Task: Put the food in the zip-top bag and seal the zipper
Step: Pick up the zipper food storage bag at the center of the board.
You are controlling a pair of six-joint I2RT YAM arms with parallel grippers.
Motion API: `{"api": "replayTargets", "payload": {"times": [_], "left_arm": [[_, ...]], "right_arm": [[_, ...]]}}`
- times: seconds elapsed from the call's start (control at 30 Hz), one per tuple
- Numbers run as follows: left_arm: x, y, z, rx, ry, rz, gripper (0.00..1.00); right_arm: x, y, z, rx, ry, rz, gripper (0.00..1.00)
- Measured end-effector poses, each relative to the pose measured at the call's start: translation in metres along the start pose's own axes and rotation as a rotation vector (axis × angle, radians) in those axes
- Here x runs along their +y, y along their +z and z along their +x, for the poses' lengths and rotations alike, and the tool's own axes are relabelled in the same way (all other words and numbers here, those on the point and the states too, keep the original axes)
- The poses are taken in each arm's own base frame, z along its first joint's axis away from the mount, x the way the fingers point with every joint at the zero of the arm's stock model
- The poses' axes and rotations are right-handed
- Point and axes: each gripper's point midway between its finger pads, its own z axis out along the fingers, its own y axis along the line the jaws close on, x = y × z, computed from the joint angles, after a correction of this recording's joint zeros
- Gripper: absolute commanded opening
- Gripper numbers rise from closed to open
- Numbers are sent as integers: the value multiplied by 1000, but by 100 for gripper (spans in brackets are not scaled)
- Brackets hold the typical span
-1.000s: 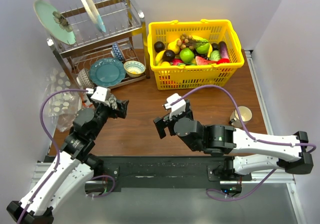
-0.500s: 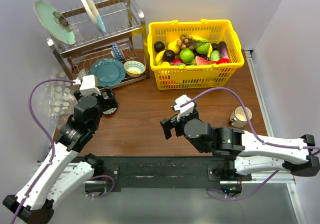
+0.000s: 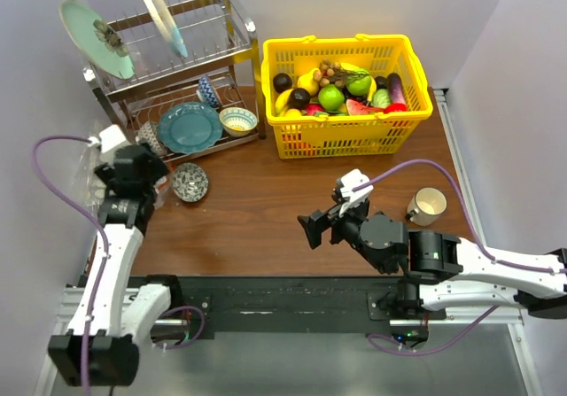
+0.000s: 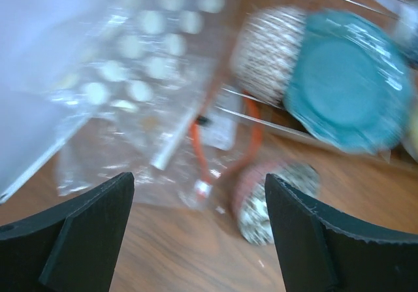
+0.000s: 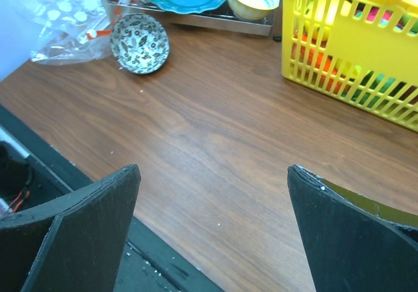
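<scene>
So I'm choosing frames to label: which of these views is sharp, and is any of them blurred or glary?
Left wrist view: blurred, the teal plate and patterned bowl smeared, with bright glints on the dotted plastic wrap. Right wrist view: sharp, the table grain and yellow basket mesh crisp. Top external view: sharp and evenly lit, only soft shadows.

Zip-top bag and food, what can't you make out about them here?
Left wrist view: motion blur; bag and zipper cannot be picked out within the clear plastic pile.
Top view: left arm covers most of that pile.
Right wrist view: basket cut off by the right edge; food only colour patches behind its wall.
</scene>
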Motion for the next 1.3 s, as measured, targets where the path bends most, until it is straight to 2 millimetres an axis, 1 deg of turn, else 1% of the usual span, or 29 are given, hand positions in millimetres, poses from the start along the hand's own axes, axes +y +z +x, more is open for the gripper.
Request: {"api": "replayTargets", "payload": {"times": [0.03, 0.13, 0.23, 0.4, 0.47, 0.53, 0.6, 0.73, 0.87, 1.0, 1.07, 1.13, 1.23, 1.3], "left_arm": [[13, 8, -3, 10, -23, -48, 88], [37, 26, -11, 26, -55, -160, 89], [49, 36, -19, 12, -56, -249, 89], [79, 48, -35, -59, -59, -411, 89], [90, 57, -39, -66, -59, -470, 88], [98, 67, -40, -63, -60, -509, 88], [103, 79, -40, -51, -61, -534, 88], [105, 102, -36, -38, -55, -552, 87], [102, 126, -31, -22, -32, -558, 87], [98, 152, -27, -6, -19, -576, 88], [99, 161, -23, 2, -13, -590, 88], [102, 167, -20, 11, -11, -606, 89], [107, 177, -22, 12, -27, -627, 90], [111, 184, -22, 14, -40, -641, 88]], "right_arm": [[0, -1, 0, 0, 4, -5, 99], [0, -4, -2, -8, 21, -19, 99], [2, -7, -3, -10, 31, -41, 99], [10, -7, -2, 20, 3, -77, 99], [15, -6, -7, 26, -7, -89, 99], [19, -7, -14, 25, -6, -105, 99], [20, -9, -20, 20, -3, -114, 99], [21, -11, -25, 17, 3, -119, 99], [23, -9, -21, 34, -4, -123, 99], [30, -3, -14, 61, -21, -129, 99], [33, 0, -11, 74, -31, -128, 98], [36, 1, -11, 86, -36, -133, 99], [40, 1, -16, 90, -36, -146, 98], [41, 0, -21, 84, -31, -150, 99]]}}
